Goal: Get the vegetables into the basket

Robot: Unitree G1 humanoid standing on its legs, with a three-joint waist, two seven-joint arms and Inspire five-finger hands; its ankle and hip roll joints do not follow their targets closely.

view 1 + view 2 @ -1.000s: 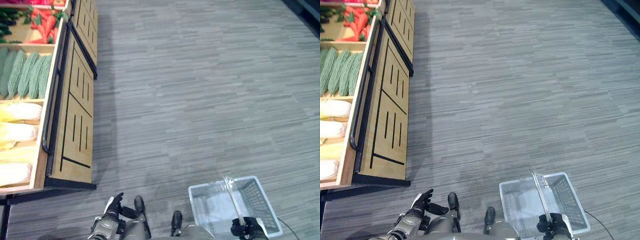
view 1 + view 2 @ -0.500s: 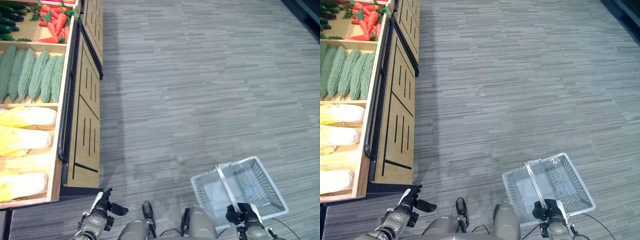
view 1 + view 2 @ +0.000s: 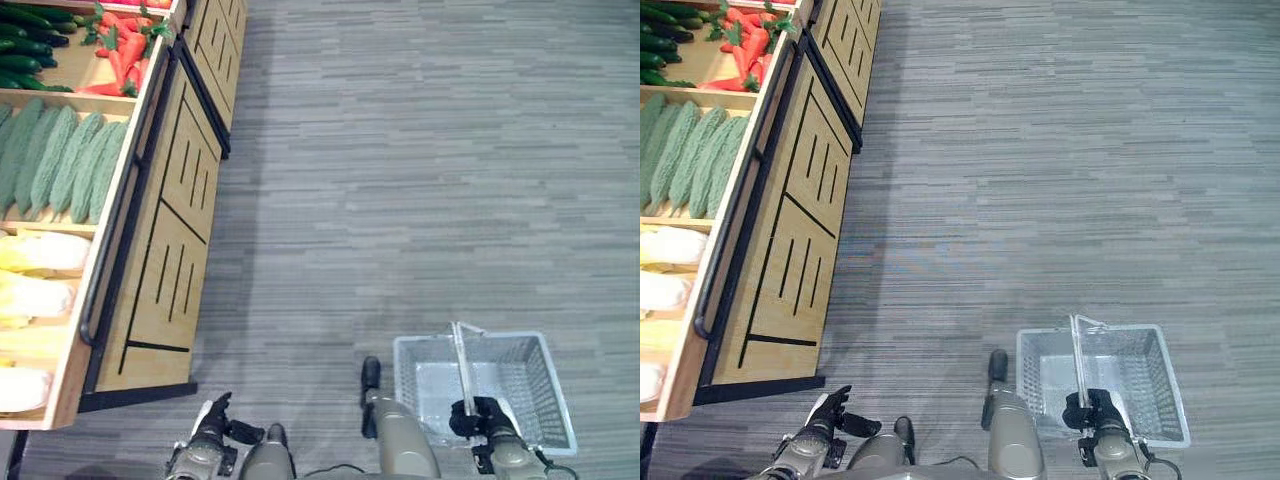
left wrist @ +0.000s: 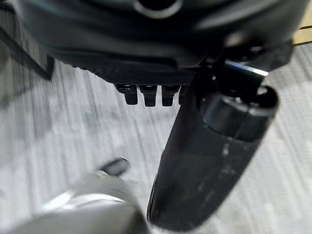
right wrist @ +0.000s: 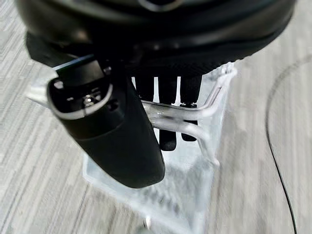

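Wooden produce stand [image 3: 165, 250] beside floor [image 3: 420, 170]

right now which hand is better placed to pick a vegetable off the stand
The left hand: it holds nothing and hangs on the side of the vegetable stand. The right hand has its fingers curled round the basket's handle.

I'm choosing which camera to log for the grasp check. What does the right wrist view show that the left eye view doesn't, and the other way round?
Right wrist view: close up, the right hand has its fingers curled round the basket's handle.

Left eye view: the wooden produce stand with carrots, bumpy green gourds and pale cabbages, plus the left hand, holding nothing.

Both: the right hand, the clear basket with no vegetables inside, and the grey floor.
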